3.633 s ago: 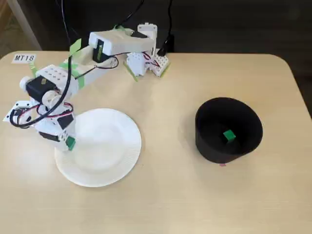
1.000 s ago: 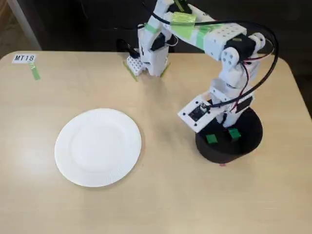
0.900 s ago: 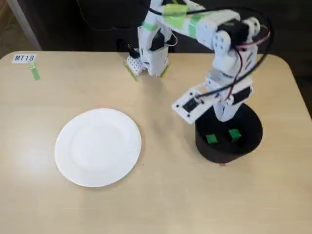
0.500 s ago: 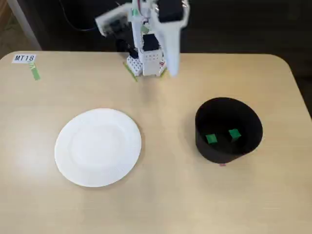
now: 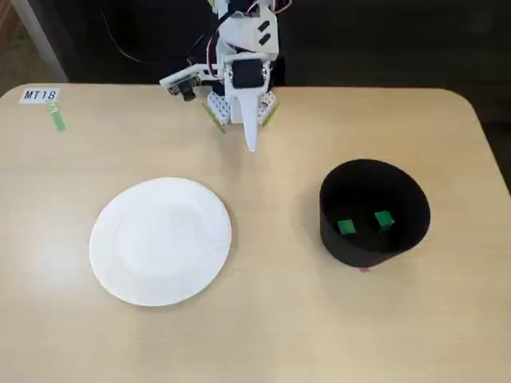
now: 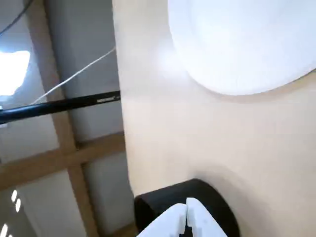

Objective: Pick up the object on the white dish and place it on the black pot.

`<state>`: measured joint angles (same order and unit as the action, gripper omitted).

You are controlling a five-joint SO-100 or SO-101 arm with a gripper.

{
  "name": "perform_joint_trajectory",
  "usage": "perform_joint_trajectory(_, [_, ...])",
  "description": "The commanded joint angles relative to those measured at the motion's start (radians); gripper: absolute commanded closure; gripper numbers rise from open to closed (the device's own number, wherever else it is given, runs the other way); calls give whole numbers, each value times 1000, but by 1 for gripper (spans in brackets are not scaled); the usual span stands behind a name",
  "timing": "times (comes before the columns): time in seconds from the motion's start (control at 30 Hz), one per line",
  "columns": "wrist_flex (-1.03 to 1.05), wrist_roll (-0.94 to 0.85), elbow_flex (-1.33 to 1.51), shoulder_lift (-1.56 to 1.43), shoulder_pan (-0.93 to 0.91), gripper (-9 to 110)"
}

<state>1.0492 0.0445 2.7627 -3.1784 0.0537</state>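
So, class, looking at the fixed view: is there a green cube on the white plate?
No, the white plate is bare; both green cubes lie inside the black pot.

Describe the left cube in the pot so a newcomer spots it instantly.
In the fixed view, find the black pot right of the white paper plate. Two green cubes lie inside; it is the left cube, nearer the plate and slightly lower than the right cube.

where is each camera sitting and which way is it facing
Fixed view: high over the table's front, looking down at the white plate, the black pot holding two green cubes, and the folded arm with its claw.
Wrist view: rides on the arm, tilted, showing the claw tips.
Shared: plate, pot, claw.
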Motion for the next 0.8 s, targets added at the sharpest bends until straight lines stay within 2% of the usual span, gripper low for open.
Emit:
perform_joint_trajectory(0.0, [15,17,94,-146,0,101])
perform_joint_trajectory(0.77, [25,-15,302,-152,15,101])
